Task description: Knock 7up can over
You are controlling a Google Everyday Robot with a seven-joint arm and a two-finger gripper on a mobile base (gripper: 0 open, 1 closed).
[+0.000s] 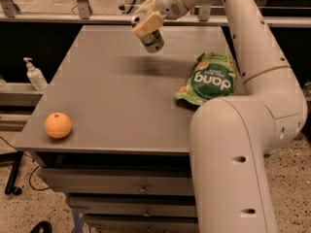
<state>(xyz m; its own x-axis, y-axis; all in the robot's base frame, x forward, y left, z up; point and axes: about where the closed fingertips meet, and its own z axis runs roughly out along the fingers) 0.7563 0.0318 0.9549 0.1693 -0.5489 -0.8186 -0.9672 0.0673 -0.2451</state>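
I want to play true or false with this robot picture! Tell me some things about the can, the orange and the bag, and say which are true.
1. The gripper is over the far end of the table, clamped on the 7up can. True.
2. The 7up can stands straight up on the table. False: it is tilted and held above the surface.
3. The orange sits near the table's front corner, on the picture's left. True.
4. The green snack bag lies on the floor. False: it lies on the table, on the picture's right.
5. The pump bottle stands beside the orange. False: it stands off the table, on a lower ledge.
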